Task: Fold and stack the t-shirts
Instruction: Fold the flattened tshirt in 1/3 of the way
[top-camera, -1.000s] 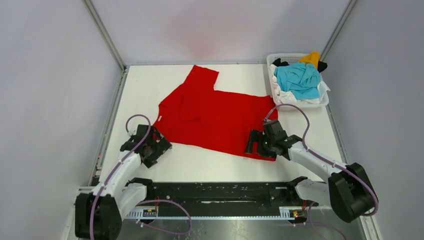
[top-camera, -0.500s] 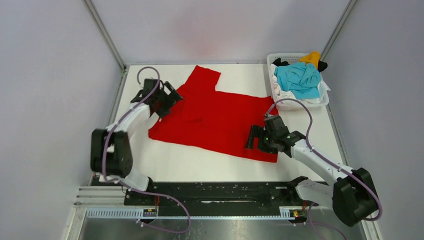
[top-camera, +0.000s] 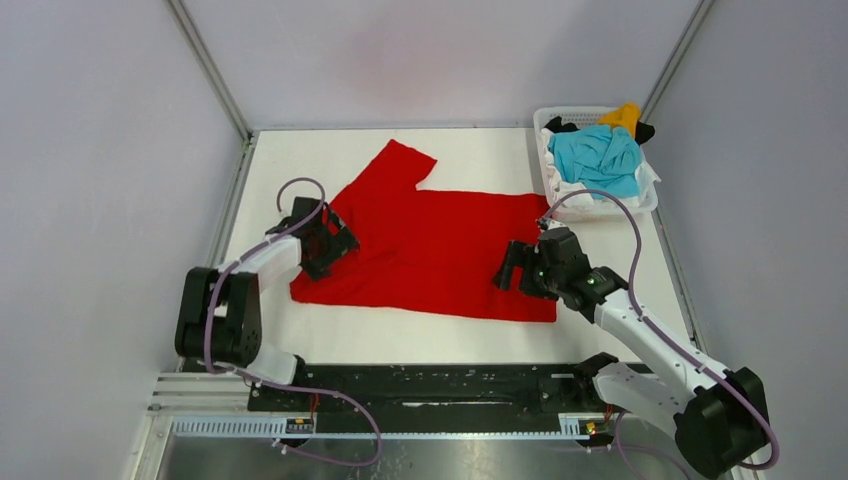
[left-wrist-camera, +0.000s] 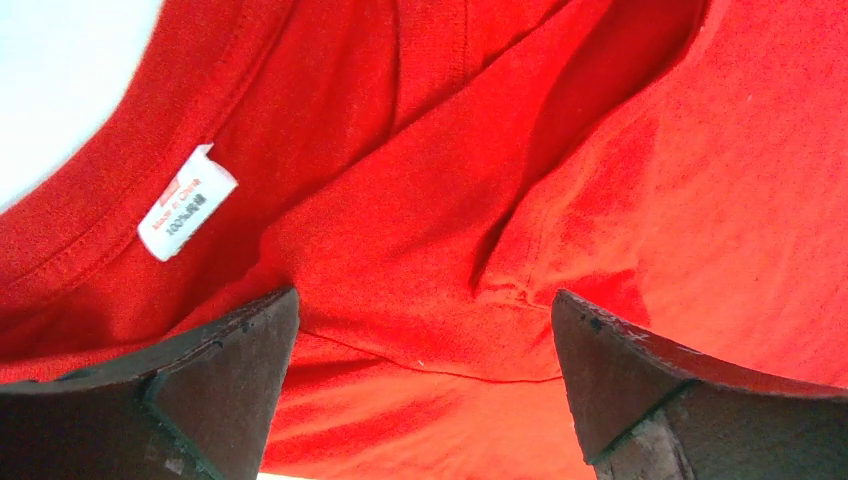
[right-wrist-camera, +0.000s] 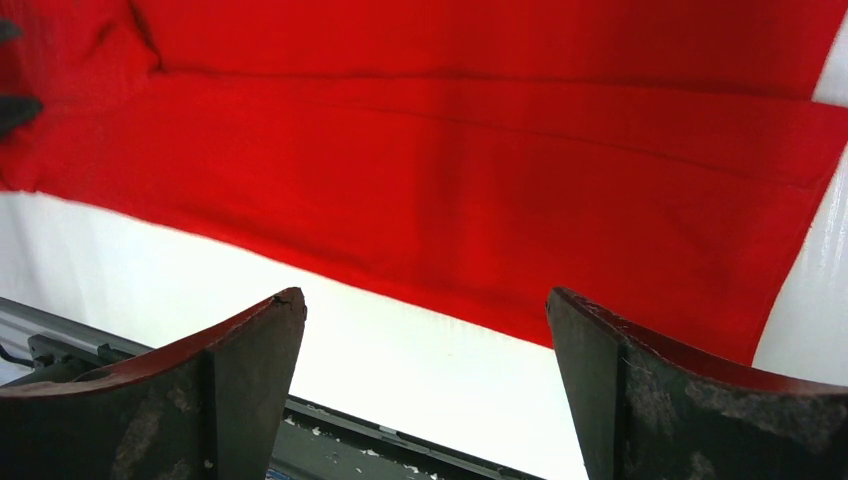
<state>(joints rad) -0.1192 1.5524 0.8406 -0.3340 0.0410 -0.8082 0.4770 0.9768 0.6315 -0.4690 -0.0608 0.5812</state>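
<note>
Lying flat, red t-shirt (top-camera: 440, 250) long axis left-right (collar left, hem right), left fingers (left-wrist-camera: 200, 400) apart, right fingers (right-wrist-camera: 220, 400) apart.

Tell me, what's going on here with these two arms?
Two robot arms are working on a large plain bright red t-shirt, spread nearly flat and folded in half lengthwise on the white table. The left end effector hangs open over its collar by the white neck label; the right end effector is open above its near right corner. Neither grips cloth. A white plastic basket at the far right holds crumpled turquoise, yellow-orange, black and white shirts.
</note>
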